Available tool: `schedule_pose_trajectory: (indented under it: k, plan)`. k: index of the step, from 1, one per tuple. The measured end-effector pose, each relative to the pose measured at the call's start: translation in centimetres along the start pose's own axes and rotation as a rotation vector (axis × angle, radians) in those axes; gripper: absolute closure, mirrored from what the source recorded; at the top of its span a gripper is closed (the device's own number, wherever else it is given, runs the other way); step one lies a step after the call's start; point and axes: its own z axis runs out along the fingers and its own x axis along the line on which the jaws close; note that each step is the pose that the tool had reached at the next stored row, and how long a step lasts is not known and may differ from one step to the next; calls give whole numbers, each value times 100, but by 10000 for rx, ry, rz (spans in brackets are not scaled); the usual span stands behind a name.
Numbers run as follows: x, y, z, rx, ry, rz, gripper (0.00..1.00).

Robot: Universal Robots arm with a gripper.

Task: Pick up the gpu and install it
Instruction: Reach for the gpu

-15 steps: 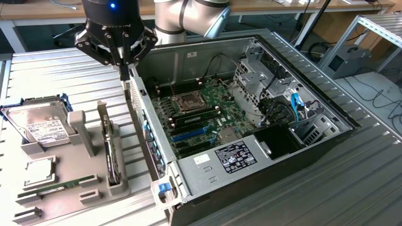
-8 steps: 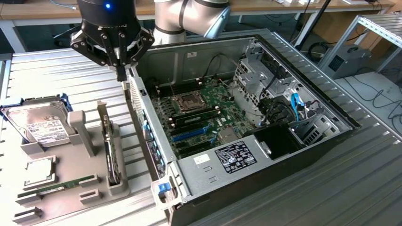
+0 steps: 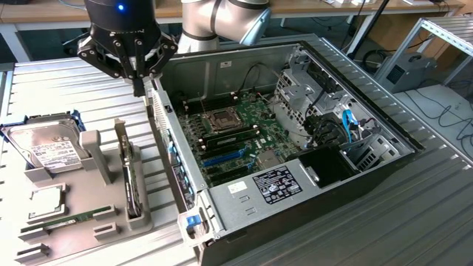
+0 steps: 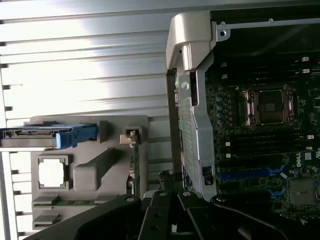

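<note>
The gpu (image 3: pixel 130 178) is a thin black card standing on edge in a slot of the grey holder (image 3: pixel 88 235), to the exterior view's left of the open computer case (image 3: pixel 244 213). The wrist view looks down on the gpu (image 4: pixel 134 167) edge-on as a thin dark strip. My gripper (image 3: pixel 139 84) hangs high above the gap between the card and the case's left wall. Its fingers are shut together with nothing between them. In the wrist view the gripper (image 4: pixel 167 195) shows as dark linkages.
The holder also carries a hard drive in a blue frame (image 3: pixel 46 145), a CPU (image 3: pixel 48 200) and a green RAM stick (image 3: pixel 65 219). Inside the case lies the motherboard with blue slots (image 3: pixel 225 158) and a CPU socket (image 3: pixel 221 119). The ribbed metal table (image 3: pixel 414 221) surrounds everything.
</note>
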Motion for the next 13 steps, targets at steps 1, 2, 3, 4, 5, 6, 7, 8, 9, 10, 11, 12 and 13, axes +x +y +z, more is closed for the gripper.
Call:
schedule_pose_trajectory:
  k: [1, 2, 3, 4, 5, 6, 7, 8, 9, 10, 11, 12, 13]
  plan:
    - [6, 0, 0, 0, 0, 0, 89]
    - [12, -1, 0, 0, 0, 0, 89]
    - [18, -2, 1, -1, 0, 0, 89]
    - [25, -2, 1, -1, 0, 0, 89]
    - [32, -2, 1, -1, -1, 0, 89]
    - [39, -3, 1, 0, 0, 0, 89]
    - [45, -4, 1, 0, 0, 0, 89]
    - [51, -4, 1, 0, 0, 0, 89]
    - [60, -5, 2, -1, -1, 0, 89]
    - [68, -5, 2, 0, -1, 0, 89]
    - [75, -6, 1, 0, 0, 0, 89]
    - [86, -7, 2, -1, 0, 0, 89]
    - [97, -8, 2, 0, 0, 0, 89]
